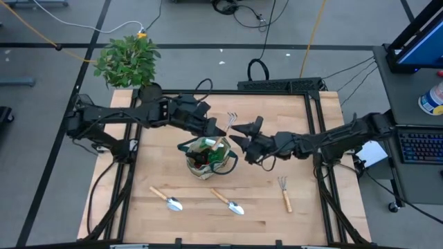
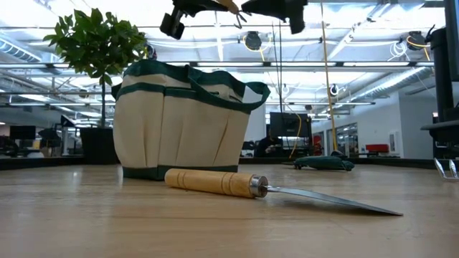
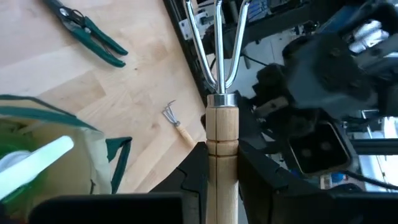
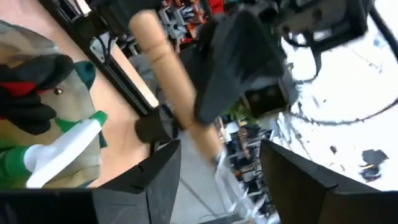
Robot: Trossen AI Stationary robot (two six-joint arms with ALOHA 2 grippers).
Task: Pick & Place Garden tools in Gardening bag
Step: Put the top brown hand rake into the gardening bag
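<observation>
The beige gardening bag (image 1: 208, 158) with green trim stands mid-table; it also shows in the low view (image 2: 183, 118). A green spray bottle (image 4: 56, 155) and red-and-black gloves (image 4: 25, 93) lie inside it. My left gripper (image 1: 220, 128) is shut on a wooden-handled fork rake (image 3: 222, 74) above the bag's far right rim. My right gripper (image 1: 243, 140) is open and empty, just right of the bag, facing the rake (image 4: 174, 81). Two trowels (image 1: 167, 198) (image 1: 229, 202) and another fork rake (image 1: 284, 193) lie near the front. Green-handled shears (image 3: 87, 28) lie on the table. My left gripper pinches the rake's wooden handle (image 3: 222, 155) between its two fingers, close to the metal collar. The handle runs across the fingers, and the tines (image 3: 217, 37) stick out to one side of them. The rake is lifted clear, above the bag.
A leafy potted plant (image 1: 128, 61) stands at the table's far left corner. A black frame (image 1: 315, 131) edges the table. Bare wood (image 1: 208, 225) lies along the front edge beyond the trowels.
</observation>
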